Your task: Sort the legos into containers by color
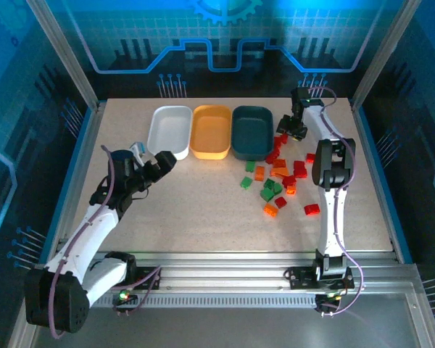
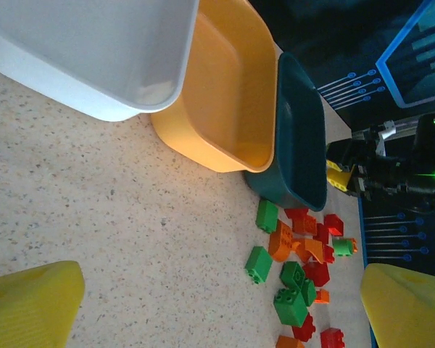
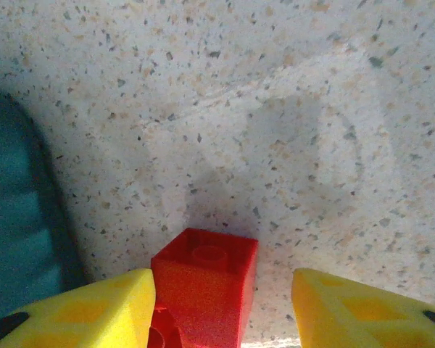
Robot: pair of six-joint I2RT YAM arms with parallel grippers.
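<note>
Three containers stand in a row at the back: a white tray [image 1: 170, 130], an orange-yellow tray [image 1: 211, 130] and a dark teal tray [image 1: 252, 132], all empty as far as I see. Red, orange and green legos [image 1: 279, 177] lie scattered right of centre, and they also appear in the left wrist view [image 2: 297, 261]. My left gripper [image 1: 159, 163] hovers open in front of the white tray, with nothing between its fingers [image 2: 29, 304]. My right gripper [image 1: 293, 130] is low beside the teal tray's right end. A red brick [image 3: 206, 283] sits between its fingers, touching the left one, with a gap to the right one.
A lone red brick [image 1: 312, 209] and an orange one [image 1: 270, 211] lie nearest the front. Blue enclosure walls and metal posts [image 1: 80, 80] bound the table. A rail [image 1: 225, 272] runs along the near edge. Bare tabletop [image 1: 196, 203] lies between the arms.
</note>
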